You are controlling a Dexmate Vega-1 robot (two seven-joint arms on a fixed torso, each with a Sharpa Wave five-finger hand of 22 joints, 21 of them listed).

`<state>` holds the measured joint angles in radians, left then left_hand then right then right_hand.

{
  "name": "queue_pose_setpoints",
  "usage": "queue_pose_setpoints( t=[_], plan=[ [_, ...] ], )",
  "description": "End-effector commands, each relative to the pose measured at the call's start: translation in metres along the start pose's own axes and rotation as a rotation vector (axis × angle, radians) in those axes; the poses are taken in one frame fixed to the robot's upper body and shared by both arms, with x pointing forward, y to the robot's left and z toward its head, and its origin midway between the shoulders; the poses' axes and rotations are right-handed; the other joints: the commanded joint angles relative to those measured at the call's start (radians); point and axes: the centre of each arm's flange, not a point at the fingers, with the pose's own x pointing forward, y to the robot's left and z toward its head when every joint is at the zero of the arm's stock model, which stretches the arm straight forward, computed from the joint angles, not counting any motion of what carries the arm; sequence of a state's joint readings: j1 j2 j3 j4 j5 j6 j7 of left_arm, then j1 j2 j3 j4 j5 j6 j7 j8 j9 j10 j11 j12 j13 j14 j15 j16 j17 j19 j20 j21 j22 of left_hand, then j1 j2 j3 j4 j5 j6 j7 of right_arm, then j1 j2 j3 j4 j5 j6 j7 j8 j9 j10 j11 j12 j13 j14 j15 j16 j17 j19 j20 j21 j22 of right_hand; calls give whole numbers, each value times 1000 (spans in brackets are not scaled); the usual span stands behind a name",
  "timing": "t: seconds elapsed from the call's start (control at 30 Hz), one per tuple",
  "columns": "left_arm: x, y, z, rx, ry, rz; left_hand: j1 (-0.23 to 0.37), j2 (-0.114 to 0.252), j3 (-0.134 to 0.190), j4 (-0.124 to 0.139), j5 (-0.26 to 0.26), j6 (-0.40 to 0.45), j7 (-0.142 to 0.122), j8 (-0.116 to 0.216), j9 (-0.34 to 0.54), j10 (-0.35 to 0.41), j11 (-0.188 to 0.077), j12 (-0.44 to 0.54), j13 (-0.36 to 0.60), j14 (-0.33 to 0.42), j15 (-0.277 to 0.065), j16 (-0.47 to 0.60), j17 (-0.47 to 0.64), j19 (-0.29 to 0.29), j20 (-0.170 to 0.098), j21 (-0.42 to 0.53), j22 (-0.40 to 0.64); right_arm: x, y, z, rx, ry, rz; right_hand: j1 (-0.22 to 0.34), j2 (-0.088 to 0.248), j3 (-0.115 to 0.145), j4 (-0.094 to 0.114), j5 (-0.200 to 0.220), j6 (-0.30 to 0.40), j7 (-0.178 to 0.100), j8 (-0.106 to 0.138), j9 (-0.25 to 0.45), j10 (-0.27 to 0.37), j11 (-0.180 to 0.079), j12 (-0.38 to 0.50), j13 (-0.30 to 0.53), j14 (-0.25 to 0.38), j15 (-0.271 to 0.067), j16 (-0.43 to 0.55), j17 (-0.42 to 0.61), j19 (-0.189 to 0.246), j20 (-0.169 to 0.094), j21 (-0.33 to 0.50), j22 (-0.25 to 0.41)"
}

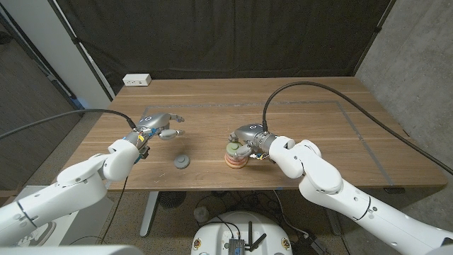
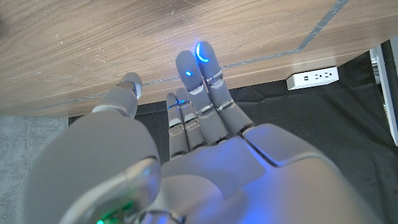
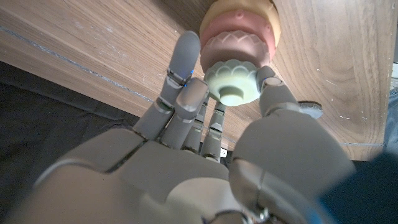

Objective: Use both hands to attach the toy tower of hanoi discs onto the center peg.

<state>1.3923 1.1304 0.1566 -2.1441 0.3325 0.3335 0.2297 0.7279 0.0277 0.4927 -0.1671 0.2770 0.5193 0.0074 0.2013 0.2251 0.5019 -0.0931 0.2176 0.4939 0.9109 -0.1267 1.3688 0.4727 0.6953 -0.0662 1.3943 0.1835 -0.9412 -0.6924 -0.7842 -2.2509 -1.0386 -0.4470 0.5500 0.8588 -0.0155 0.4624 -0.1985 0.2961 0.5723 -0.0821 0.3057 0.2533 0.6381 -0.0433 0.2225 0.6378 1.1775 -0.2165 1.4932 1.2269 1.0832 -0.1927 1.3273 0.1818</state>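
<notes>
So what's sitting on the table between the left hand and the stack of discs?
In the head view, a grey disc lies between the left hand and the disc stack.

Matt wood grain, faintly scratched, is being shown by the table (image 1: pixel 297 106). Smooth matt plastic is being seen on the stacked discs (image 3: pixel 239 43), and smooth grey plastic on the right hand (image 3: pixel 205 143).

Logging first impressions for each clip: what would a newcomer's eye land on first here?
Probably the stack of pastel discs near the table's front middle, with the right hand closed around its pale green top disc. Next, the lone grey disc lying to the stack's left, and the left hand held open beyond it, holding nothing.
</notes>
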Motion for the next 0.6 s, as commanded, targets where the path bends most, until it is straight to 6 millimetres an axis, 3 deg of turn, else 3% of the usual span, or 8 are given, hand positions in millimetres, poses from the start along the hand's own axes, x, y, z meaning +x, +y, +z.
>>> queue_pose_setpoints(
  t=[0.03, 0.6],
  plan=[
    [1, -2, -2, -3, 1, -4, -8, -4, 10, -2, 0, 6, 0, 6, 6, 5, 1, -2, 2, 3, -91, 6, 2, 3, -85, 5, 3, 3, 5, -4, 17, 10, 41, 47, 58, 45, 41, 7, 48, -40, 7, 4, 120, -118, -3, 3, -3, 0, 5, 2, 11, -30, -2, 1],
    [2, -1, -4, 1, -1, -5, -10, -4, 13, -3, -1, 6, 0, 6, 6, 6, 2, -2, 3, 3, -91, 7, 1, 3, -86, 7, 3, 5, 8, -3, 11, 19, 40, 38, 57, 49, 40, 7, 37, -44, -2, 3, 86, -114, -25, -8, -15, 1, 7, 2, 5, -30, -10, 1]
  ],
)
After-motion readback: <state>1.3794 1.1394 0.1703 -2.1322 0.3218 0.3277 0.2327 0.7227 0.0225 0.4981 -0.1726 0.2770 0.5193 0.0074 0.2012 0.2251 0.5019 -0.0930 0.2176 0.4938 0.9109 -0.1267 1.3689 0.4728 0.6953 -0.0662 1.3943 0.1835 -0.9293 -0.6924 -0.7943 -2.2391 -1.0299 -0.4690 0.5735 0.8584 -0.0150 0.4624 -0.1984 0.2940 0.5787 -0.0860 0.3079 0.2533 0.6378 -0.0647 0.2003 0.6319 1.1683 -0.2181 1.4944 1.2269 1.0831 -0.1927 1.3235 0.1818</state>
